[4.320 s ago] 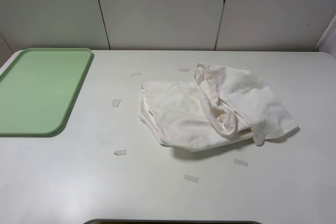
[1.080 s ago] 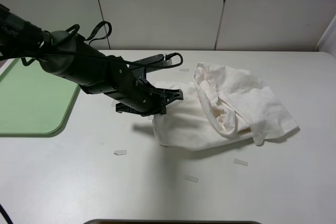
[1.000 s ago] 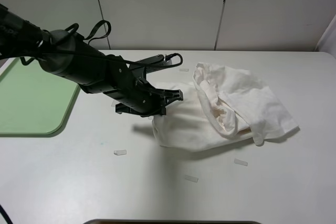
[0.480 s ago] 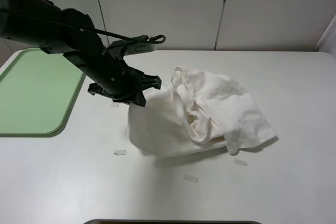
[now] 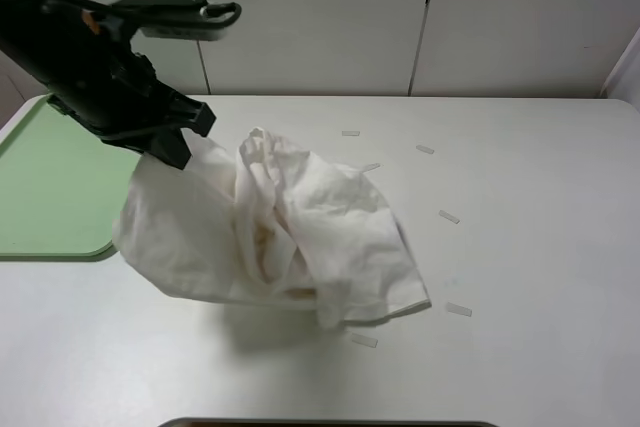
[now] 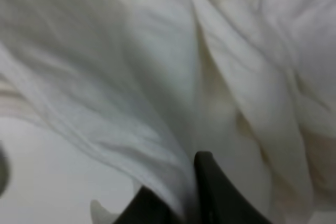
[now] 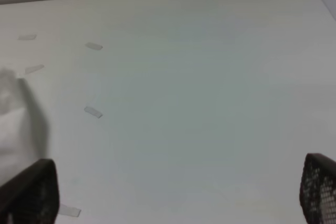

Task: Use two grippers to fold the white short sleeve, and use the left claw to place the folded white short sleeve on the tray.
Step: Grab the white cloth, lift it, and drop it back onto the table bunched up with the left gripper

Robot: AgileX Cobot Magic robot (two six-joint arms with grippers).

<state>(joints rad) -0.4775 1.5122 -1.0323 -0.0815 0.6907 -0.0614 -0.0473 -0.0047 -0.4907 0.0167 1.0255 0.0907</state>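
The left claw (image 5: 172, 139), clenched on an edge of the white short sleeve (image 5: 290, 227), has hauled it from the middle of the table (image 5: 520, 247) toward nine o'clock and lifted that edge — nearer the tray (image 5: 60, 187), though nothing looks folded — so the shirt hangs rumpled and bunched, its three-o'clock end trailing on the table.

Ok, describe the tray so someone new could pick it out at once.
Take the white table and go to its left edge in the high view, beside the left claw that grips the white T-shirt. The tray lies there, rectangular with rounded corners and a low rim. It alone is pale green; its neighbours are white or black.
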